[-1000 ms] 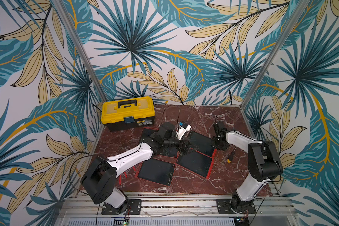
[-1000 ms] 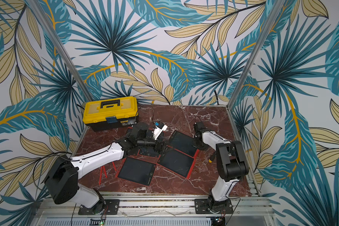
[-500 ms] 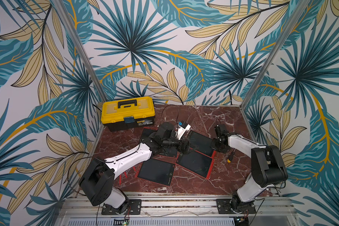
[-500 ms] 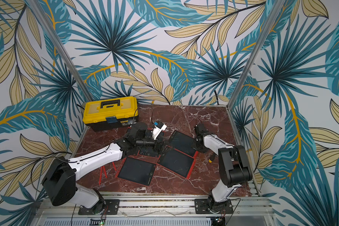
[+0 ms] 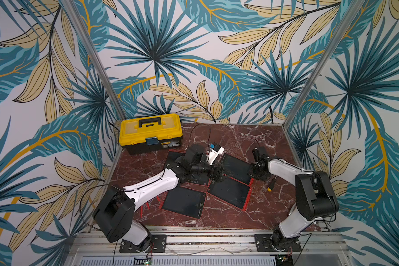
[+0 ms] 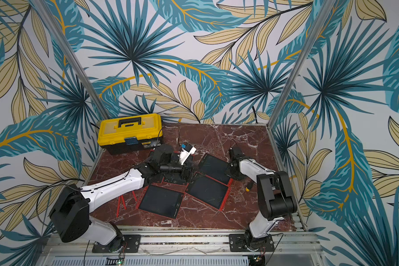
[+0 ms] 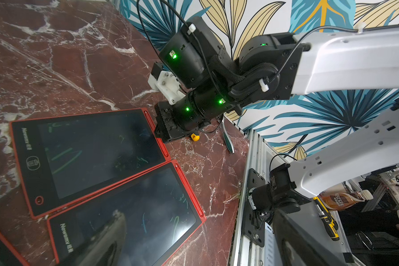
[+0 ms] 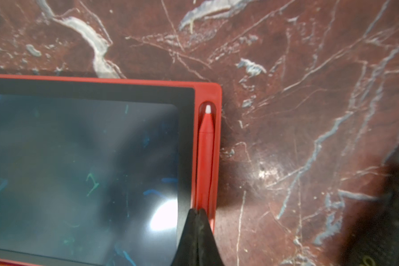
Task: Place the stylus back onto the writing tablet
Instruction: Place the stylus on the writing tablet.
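The right claw (image 8: 197,215) is sitting pinched tight, tips together with nothing between them. It is pressing its point down onto the tail end of the red stylus (image 8: 205,149), which is lying full length in the groove along the edge of the writing tablet (image 8: 207,88), white nib pointing away from the claw and tucked into the groove's rounded end. Looking back over the last second, the claw is barely shifting from that tablet edge, while the right arm (image 5: 286,170) behind it is folding down, its elbow sinking lower and back towards the front rail. That is reading as a push settling the stylus home, not a carry. Judging from this, the stylus is already back where it belongs, and what is remaining is a clean lift-off that is not dragging it out again. Moving outward, the left claw (image 5: 217,176) is hanging spread wide over the middle of the tablet cluster with nothing visible in it, keeping much the same spot as a second ago. Out on the counter (image 5: 228,221), loose red sticks (image 6: 118,207) that look like more styluses are lying beside the left arm, so more of the same may be coming.
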You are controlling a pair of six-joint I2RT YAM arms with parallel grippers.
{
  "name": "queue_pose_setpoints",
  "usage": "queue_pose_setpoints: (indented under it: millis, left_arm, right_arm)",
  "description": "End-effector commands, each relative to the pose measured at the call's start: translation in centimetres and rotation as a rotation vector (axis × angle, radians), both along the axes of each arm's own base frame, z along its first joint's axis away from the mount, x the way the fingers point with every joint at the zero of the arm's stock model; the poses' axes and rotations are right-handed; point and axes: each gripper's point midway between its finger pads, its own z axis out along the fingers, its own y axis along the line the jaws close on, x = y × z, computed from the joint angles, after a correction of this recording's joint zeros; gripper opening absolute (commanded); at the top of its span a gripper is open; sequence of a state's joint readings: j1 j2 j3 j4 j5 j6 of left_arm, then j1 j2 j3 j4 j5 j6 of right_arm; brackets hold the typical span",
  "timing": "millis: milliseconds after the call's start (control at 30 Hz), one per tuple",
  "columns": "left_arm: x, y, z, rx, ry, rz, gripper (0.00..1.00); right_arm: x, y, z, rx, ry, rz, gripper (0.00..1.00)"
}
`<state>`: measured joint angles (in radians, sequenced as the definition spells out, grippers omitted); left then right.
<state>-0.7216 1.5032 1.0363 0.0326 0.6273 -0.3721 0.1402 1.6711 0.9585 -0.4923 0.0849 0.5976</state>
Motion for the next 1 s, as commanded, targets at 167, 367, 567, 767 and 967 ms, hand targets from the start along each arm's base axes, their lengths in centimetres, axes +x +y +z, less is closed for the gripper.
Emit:
queue_pose_setpoints:
  millis: [167, 367, 567, 767, 967]
  left_arm:
    - [-0.1, 0.5, 0.3, -0.009, -0.021, 0.008, 1.0]
    - [-0.2, 0.6, 0.3, -0.007, -0.021, 0.009, 0.99]
    - [-0.3, 0.5, 0.6, -0.014, -0.022, 0.003, 1.0]
    - [-0.4, 0.6, 0.7, -0.017, -0.019, 0.002, 1.0]
    - [-0.6, 0.6, 0.8, -0.019, -0.02, -0.005, 0.99]
  right_arm:
    - [-0.9, -0.2, -1.1, -0.019, 0.061, -0.009, 0.0]
    - [-1.0, -0.2, -1.1, -0.018, 0.06, -0.008, 0.0]
    - [-0.5, 0.5, -0.8, 0.012, 0.03, -0.034, 0.0]
    - [-0.5, 1.1, -1.0, 0.031, 0.01, -0.077, 0.0]
    - [-0.5, 2.1, -1.0, 0.053, -0.007, -0.105, 0.0]
